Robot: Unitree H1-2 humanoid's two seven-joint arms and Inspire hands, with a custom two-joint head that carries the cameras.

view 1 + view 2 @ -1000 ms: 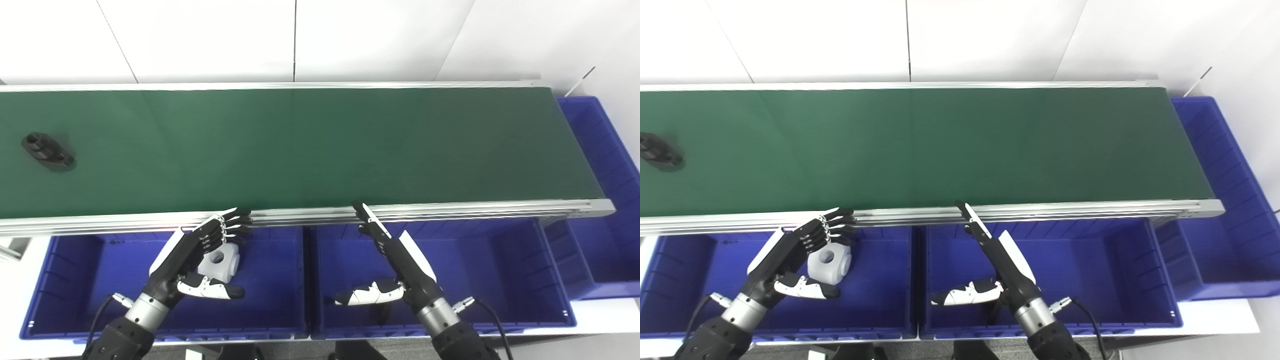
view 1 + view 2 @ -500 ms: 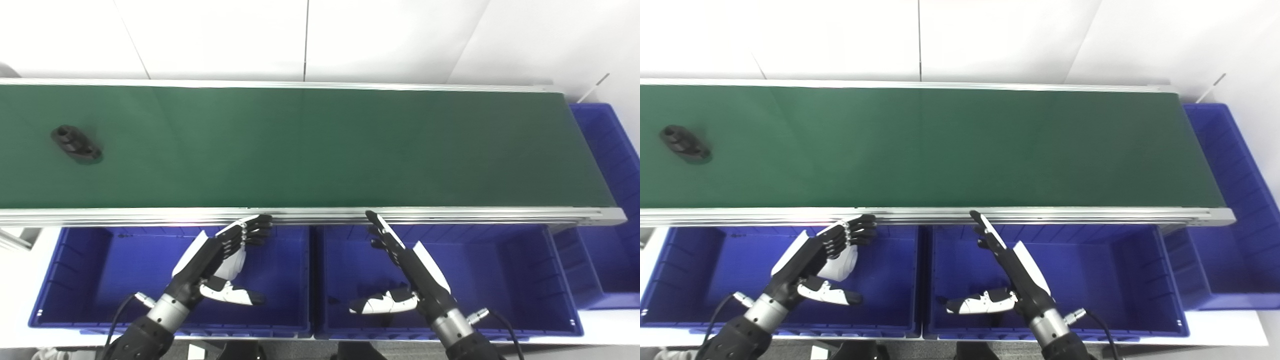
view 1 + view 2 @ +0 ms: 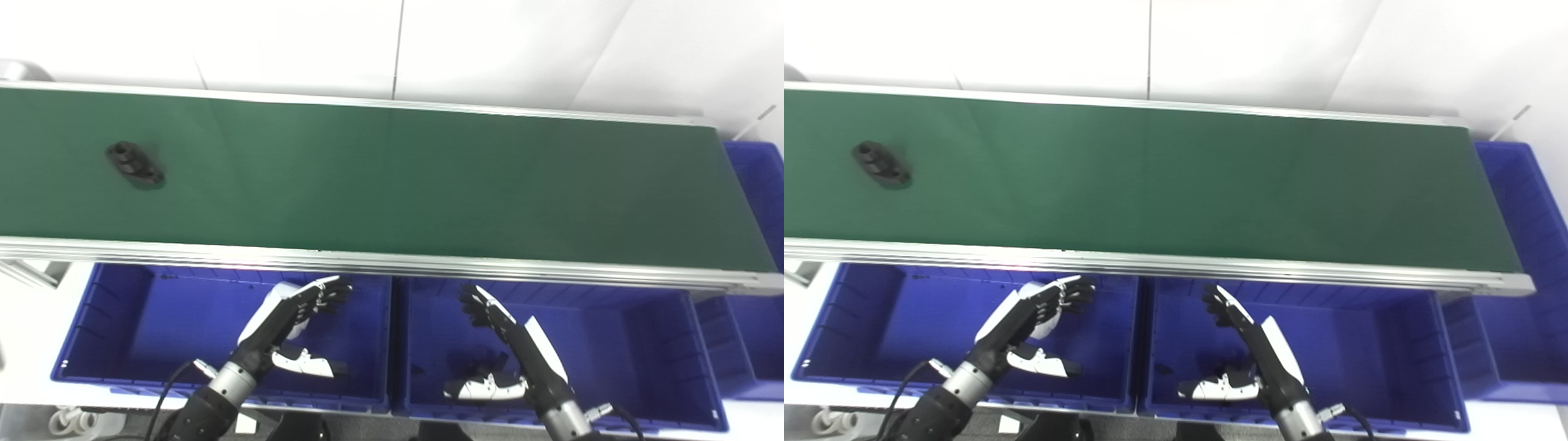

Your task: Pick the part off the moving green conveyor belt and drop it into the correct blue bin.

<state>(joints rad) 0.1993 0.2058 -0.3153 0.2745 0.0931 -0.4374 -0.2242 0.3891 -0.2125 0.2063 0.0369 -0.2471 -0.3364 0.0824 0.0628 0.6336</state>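
On the far-left stretch of the belt (image 3: 392, 184) lies the part (image 3: 135, 165) — a dark, oblong piece with round holes in its top, lying slantwise on the matte green surface. Against the frame 1 s ago it sits further right along the belt, though the whole picture has also shifted as the head moved, so part of that change is the camera's. The hands have drawn back from the belt's near rail and now hang lower over the bins.

The left hand (image 3: 288, 321) hovers above the left bin (image 3: 122, 318), empty, fingers loosely curled and apart, thumb stuck out to the right. A white block (image 3: 1038, 318) that showed plainly beside it earlier is now mostly hidden behind the palm. The right hand (image 3: 514, 343) hangs over the middle bin (image 3: 643, 343), holding nothing, fingers straight and pointing toward the belt, thumb spread wide to the left.

Between part and hands the belt is bare green — open room along its whole length. Its near edge is a ribbed aluminium rail (image 3: 429, 264) running just beyond both hands' fingertips. The bins are glossy blue plastic with ribbed walls; 2 stand side by side touching below the rail, and a 3rd bin (image 3: 1525, 202) stands at the belt's right end.
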